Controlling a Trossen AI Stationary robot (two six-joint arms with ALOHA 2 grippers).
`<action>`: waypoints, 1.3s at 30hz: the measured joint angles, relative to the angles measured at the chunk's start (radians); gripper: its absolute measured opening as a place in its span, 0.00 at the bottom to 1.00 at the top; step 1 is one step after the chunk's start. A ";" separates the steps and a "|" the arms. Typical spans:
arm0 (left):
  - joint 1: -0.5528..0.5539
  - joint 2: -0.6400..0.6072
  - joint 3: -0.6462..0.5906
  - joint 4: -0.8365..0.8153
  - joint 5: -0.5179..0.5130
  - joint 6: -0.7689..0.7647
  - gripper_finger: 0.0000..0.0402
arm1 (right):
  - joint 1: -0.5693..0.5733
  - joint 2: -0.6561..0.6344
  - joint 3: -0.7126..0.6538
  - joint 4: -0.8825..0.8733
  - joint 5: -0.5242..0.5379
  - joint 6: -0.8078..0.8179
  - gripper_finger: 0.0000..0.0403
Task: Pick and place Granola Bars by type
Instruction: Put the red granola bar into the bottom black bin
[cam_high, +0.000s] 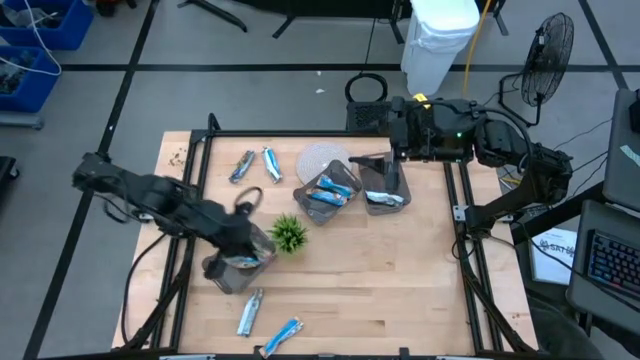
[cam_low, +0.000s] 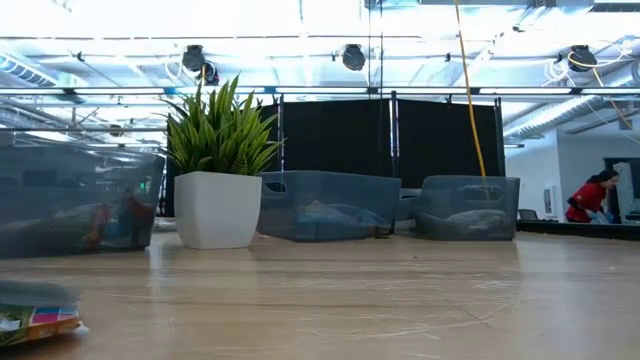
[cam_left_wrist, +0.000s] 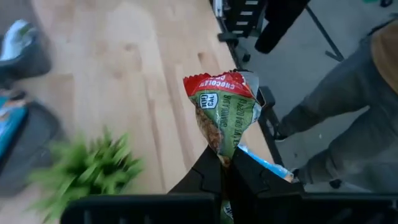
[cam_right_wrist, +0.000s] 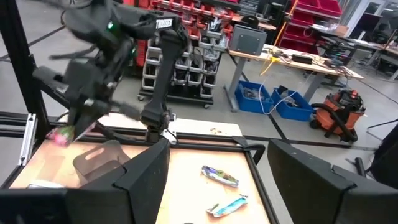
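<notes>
My left gripper (cam_left_wrist: 225, 163) is shut on a green granola bar with a red end (cam_left_wrist: 222, 112) and hovers above the near-left grey tray (cam_high: 232, 276), beside the small green plant (cam_high: 290, 233). Blue and silver granola bars lie loose at the far left (cam_high: 242, 166) (cam_high: 271, 163) and near the front edge (cam_high: 250, 312) (cam_high: 283, 335). More bars lie in two grey trays (cam_high: 328, 190) (cam_high: 386, 193). My right gripper (cam_right_wrist: 230, 186) stands open, raised over the far right of the table (cam_high: 372, 165), with nothing between its fingers. My left gripper pinches the green bar by one narrow end (cam_left_wrist: 221, 153) between its two fingers. The rest of the packet sticks out past the fingertips, red end farthest out. The fingers slant down from the table's left. The bar is lifted clear of the table and tray.
A round white disc (cam_high: 322, 160) lies at the far edge by the trays. The plant's white pot (cam_low: 216, 210) stands mid-table. A colourful packet (cam_low: 38, 322) lies close to the low camera. A person's grey-trousered leg (cam_left_wrist: 348, 106) stands beyond the table's edge.
</notes>
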 joint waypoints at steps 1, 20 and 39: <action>0.000 -0.025 0.000 -0.026 -0.006 -0.010 0.02 | 0.000 0.000 0.000 0.000 0.001 0.000 0.65; 0.008 -0.103 -0.039 -0.497 -0.143 0.166 0.02 | 0.000 0.001 0.000 0.001 0.002 0.000 0.65; 0.058 -0.105 -0.503 -0.023 -0.075 0.030 0.02 | 0.000 0.001 0.000 0.001 0.001 0.058 0.65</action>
